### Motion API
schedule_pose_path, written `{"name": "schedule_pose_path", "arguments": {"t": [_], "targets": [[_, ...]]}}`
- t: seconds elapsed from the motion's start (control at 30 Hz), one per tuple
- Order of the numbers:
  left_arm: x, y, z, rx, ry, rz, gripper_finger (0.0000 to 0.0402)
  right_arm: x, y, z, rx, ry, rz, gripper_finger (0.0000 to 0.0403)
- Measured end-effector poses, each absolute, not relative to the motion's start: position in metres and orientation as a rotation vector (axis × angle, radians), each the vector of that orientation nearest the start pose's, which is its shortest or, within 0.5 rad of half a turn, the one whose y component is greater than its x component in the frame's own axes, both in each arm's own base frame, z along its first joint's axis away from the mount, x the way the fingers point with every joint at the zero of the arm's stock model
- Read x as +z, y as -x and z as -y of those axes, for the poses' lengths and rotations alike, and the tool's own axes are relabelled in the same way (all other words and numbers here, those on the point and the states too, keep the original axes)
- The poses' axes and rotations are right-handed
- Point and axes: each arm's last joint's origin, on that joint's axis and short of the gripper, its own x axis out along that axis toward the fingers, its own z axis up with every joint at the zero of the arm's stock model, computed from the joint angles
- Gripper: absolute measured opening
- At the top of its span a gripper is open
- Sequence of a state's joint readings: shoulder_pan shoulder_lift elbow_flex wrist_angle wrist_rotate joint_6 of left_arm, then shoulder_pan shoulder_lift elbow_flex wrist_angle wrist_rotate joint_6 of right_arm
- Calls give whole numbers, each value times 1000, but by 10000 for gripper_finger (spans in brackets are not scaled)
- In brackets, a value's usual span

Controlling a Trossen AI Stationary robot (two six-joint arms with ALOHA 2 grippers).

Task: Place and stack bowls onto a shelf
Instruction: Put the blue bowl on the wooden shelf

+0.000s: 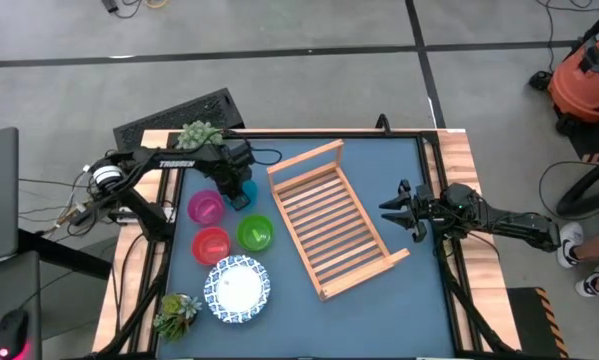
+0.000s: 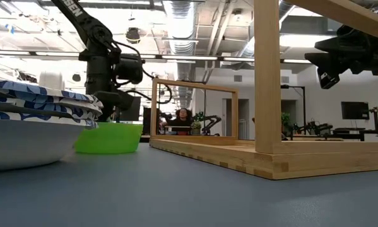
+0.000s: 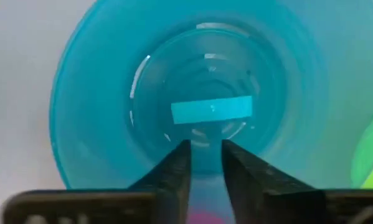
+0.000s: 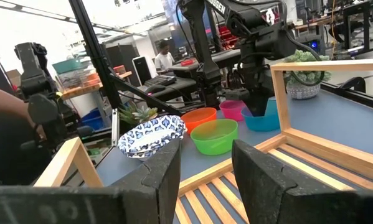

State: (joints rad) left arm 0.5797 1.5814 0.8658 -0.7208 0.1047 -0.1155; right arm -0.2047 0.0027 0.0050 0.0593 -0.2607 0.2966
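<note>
High view puts the left gripper (image 1: 241,186) at the blue bowl (image 1: 243,192), which sits at about ten o'clock on the table, just beside the pink bowl (image 1: 205,207) and close to the near rail of the shelf (image 1: 331,218). Left wrist view looks straight down into that bowl (image 3: 198,93), with the two dark fingers (image 3: 174,171) drawn close together over its near wall, only a narrow gap between them; they are not pinching the rim, and their tips are in view over the bowl's inside. To do this step well, I judge the grip should be firm on the rim before any lift, the bowl raised straight up so it does not knock the pink bowl or the green bowl (image 1: 255,233), then carried over the raised rail toward the slats and set down level. A thin rim pinch could let the bowl swing or slip, so a slow lift seems wise. The red bowl (image 1: 211,245) lies toward nine o'clock and the white dish (image 1: 238,289) toward eight, not yet on the shelf. At three o'clock the right gripper (image 1: 397,210) waits beside the shelf's far side, its fingers spread and holding nothing, as its own wrist view (image 4: 206,168) confirms.
</note>
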Motion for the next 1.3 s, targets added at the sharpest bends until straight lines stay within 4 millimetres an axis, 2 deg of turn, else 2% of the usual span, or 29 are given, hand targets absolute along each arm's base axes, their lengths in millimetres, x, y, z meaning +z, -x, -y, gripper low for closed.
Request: {"name": "schedule_pose_path", "arguments": {"t": [0.1,0.27,0.37,0.5,0.67,0.77,0.93,1.07,1.2,1.3], "targets": [[162,-218,-139,475,588,-1322,9,171,-96,12,65,-282,51,171],[170,-217,-138,497,623,-1272,1,171,-96,12,65,-282,52,171],[179,-217,-138,522,651,-1239,0,171,-96,12,64,-282,51,171],[201,-219,-140,575,622,-1155,3,171,-96,12,65,-282,51,171],[223,-218,-144,634,494,-1122,37,171,-96,12,65,-282,51,171],[220,-217,-146,626,448,-1164,75,171,-96,12,65,-302,51,171],[206,-220,-151,592,422,-1237,143,171,-96,12,69,-433,47,171],[196,-223,-155,625,372,-1287,184,171,-96,12,69,-464,45,171],[188,-225,-158,619,393,-1309,192,171,-96,12,69,-464,46,171],[181,-227,-158,598,395,-1341,166,171,-96,12,69,-465,46,171]]}}
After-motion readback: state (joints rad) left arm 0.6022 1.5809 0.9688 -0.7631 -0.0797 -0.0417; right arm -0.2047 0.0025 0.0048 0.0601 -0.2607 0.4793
